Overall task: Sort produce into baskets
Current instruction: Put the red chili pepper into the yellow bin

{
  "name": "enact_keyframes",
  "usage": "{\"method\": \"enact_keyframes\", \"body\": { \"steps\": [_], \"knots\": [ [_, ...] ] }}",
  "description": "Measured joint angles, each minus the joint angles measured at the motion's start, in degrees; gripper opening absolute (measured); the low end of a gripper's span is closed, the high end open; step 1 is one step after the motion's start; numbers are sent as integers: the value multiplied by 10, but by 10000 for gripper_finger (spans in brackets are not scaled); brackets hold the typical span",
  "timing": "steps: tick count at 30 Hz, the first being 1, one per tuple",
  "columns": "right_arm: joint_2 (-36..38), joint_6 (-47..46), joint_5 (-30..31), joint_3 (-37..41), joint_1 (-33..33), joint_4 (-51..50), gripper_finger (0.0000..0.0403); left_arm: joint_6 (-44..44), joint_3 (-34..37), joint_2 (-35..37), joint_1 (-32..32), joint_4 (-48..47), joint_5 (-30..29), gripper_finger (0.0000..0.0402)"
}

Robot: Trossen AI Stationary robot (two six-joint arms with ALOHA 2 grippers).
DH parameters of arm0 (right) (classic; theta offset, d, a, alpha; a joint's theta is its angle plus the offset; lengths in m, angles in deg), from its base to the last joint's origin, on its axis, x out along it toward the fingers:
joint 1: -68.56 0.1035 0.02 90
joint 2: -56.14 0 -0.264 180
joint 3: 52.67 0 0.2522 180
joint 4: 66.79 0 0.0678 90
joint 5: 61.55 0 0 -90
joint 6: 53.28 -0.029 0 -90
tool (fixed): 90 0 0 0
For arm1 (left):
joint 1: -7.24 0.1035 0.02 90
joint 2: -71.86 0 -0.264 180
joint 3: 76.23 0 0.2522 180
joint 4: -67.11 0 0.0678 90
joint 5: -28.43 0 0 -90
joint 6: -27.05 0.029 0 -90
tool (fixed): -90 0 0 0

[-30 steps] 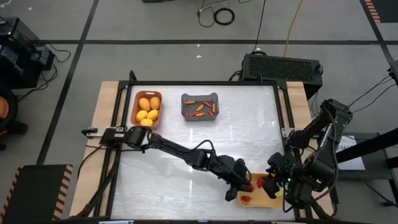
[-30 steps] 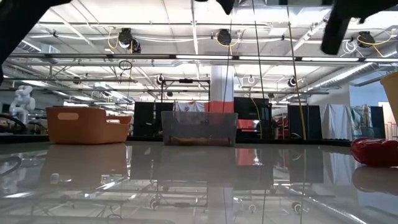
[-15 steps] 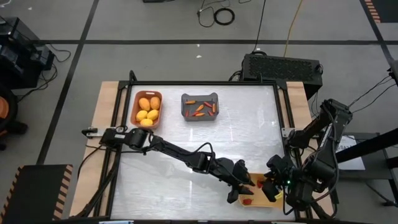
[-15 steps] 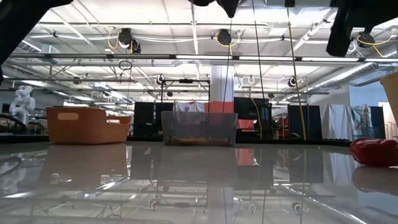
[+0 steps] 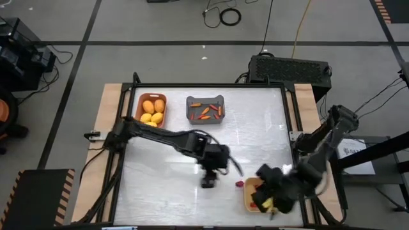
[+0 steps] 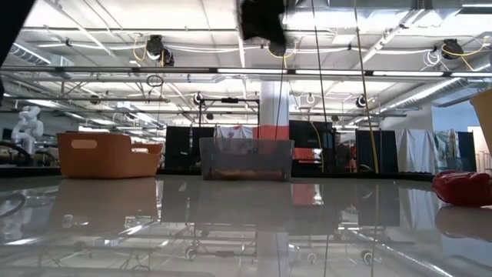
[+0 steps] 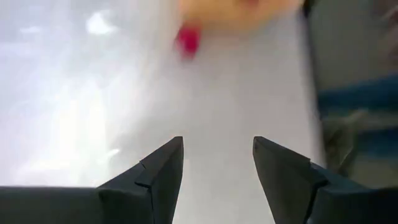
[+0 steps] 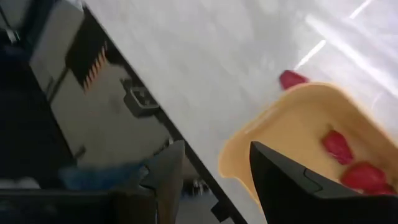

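The pale yellow basket (image 8: pixel 292 134) stands near the table's near right corner, with a few dark-red berries (image 8: pixel 339 146) inside. One more berry (image 5: pixel 240 184) lies on the table just left of the basket (image 5: pixel 248 195). My right gripper (image 8: pixel 214 149) hovers open over the basket, holding nothing. My left gripper (image 7: pixel 217 142) hangs open above mid-table (image 5: pixel 217 163), with nothing between its fingers. It points toward the table's near edge. The orange basket (image 5: pixel 151 96) holds yellow fruits (image 5: pixel 152 112). The grey basket (image 5: pixel 206 99) holds orange-red pieces (image 5: pixel 206 112).
The orange basket and the grey basket stand side by side along the table's far edge. Shiny bare tabletop (image 5: pixel 255 134) stretches between them and the yellow basket. Raised frame rails run along the table's left and right sides. In the low view a red berry (image 6: pixel 461 187) sits at the right.
My left gripper has pulled back from the yellow basket toward the table's left, and a red berry now shows on the table beside the basket. My right gripper has swung toward the table's left and now hangs over the basket.
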Motion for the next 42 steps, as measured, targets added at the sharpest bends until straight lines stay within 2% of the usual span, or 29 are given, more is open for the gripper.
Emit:
{"method": "enact_keyframes", "body": {
  "steps": [4, 8, 12, 19, 25, 29, 32, 37, 42],
  "knots": [
    [-36, 96, -114, 0, -72, 58, 173, 62, 35, 60, -39, -126, -109, 201],
    [-62, 157, -198, 0, -139, 91, 173, 59, 113, 132, -71, -132, -140, 201],
    [-71, 195, -224, 0, -193, 102, 173, 9, 228, 204, -99, -70, -165, 201],
    [-109, 273, -282, 0, -253, 98, 173, -118, 460, 328, -146, 78, -171, 201],
    [-173, 370, -374, 0, -294, 96, 173, -231, 586, 399, -192, 200, -183, 201],
    [-215, 429, -443, 0, -325, 84, 173, -268, 617, 413, -209, 235, -209, 201],
    [-238, 465, -471, 0, -347, 79, 173, -279, 619, 413, -209, 233, -217, 201],
    [-260, 523, -476, 0, -373, 68, 173, -283, 619, 413, -200, 240, -224, 201],
    [-264, 542, -476, 0, -383, 68, 173, -286, 619, 413, -189, 253, -226, 201]
  ]
}}
